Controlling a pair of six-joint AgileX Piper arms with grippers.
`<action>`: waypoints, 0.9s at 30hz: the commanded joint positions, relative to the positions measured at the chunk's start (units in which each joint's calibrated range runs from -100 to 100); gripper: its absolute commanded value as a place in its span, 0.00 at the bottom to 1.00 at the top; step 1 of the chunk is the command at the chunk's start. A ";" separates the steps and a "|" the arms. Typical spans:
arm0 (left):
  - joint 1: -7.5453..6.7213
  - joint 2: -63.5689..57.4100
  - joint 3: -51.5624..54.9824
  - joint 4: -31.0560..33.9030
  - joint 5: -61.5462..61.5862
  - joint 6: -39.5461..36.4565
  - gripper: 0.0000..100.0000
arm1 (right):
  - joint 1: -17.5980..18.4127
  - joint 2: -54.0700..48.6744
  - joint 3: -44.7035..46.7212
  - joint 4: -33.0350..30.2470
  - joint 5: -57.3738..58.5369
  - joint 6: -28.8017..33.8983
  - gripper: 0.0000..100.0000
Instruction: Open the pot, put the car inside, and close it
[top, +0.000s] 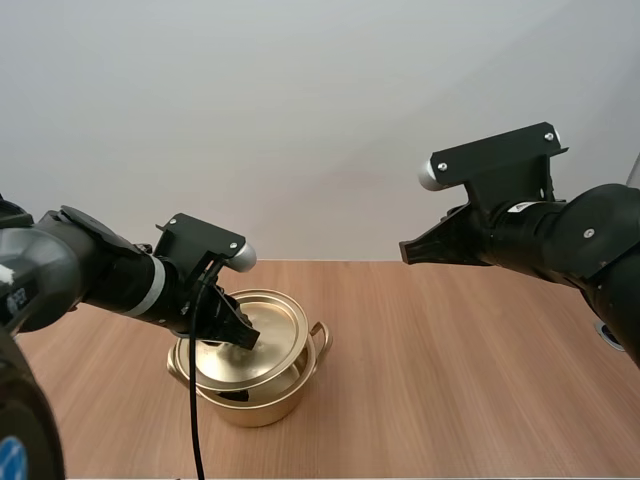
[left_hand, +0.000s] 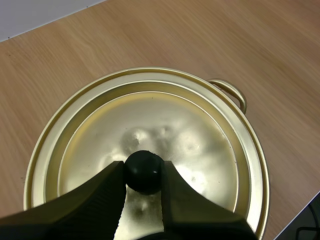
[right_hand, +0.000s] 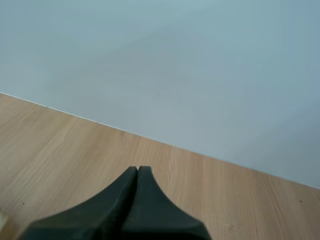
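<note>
Wooden bench (top: 450, 350) carries the pot (top: 255, 400) at its left, lid (left_hand: 190, 130) tilted on it, my left gripper (left_hand: 143, 170) pinching the knob (left_hand: 143, 174), so I should hold it level; right gripper (right_hand: 137, 172) hovers closed, empty.

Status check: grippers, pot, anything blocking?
Left gripper shut on the knob. Right gripper shut, empty, raised over the table. Lid tilted on the pot, not yet fully back on. Nothing around the pot in the way.
</note>
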 joint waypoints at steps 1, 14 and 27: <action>-0.13 -0.01 0.09 -0.20 0.34 0.28 0.00 | -0.02 0.04 -0.03 0.08 0.05 -0.08 0.00; -9.12 -0.01 3.79 10.00 -20.44 -7.15 0.00 | -0.02 0.04 -0.03 0.08 0.20 -0.08 0.00; -9.11 -0.01 3.79 8.89 -17.62 -6.79 0.21 | -0.02 0.04 -0.03 0.08 1.61 -0.08 0.00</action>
